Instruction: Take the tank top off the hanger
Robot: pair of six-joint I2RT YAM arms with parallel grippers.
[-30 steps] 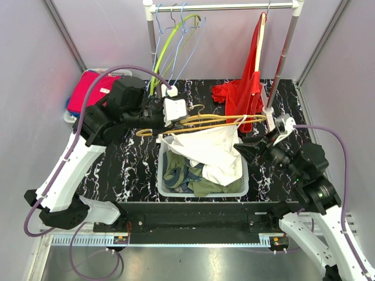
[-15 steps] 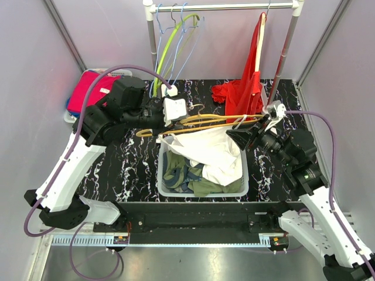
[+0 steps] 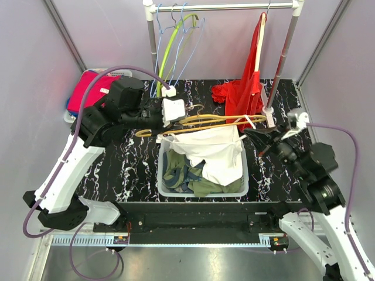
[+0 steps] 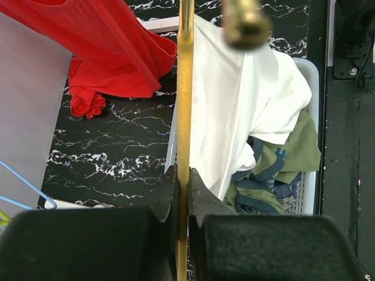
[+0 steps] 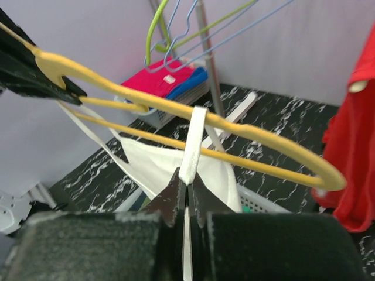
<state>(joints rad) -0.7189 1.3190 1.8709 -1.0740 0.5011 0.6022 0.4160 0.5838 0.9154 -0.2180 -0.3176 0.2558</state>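
A white tank top [image 3: 214, 149] hangs from a yellow hanger [image 3: 211, 122] held level above the basket, its lower part draped into the basket. My left gripper [image 3: 154, 121] is shut on the hanger's left side; in the left wrist view the yellow bar [image 4: 186, 88] runs straight between the closed jaws of the left gripper [image 4: 183, 175]. My right gripper [image 3: 249, 133] is at the hanger's right end. In the right wrist view the right gripper [image 5: 187, 178] is shut on the tank top's white strap [image 5: 194, 140], just below where the strap loops over the hanger [image 5: 252, 129].
A white basket [image 3: 164, 181] of green and blue clothes sits under the hanger. A red garment [image 3: 253, 70] hangs on the rack rail [image 3: 222, 7], with a red heap [image 3: 225, 92] below it. Empty hangers [image 3: 173, 41] hang at the rail's left. A bin of folded pink clothes [image 3: 88, 91] stands far left.
My right gripper moved in to the hanger's right end and closed on the tank top's strap. The left arm and the hanger stayed put.
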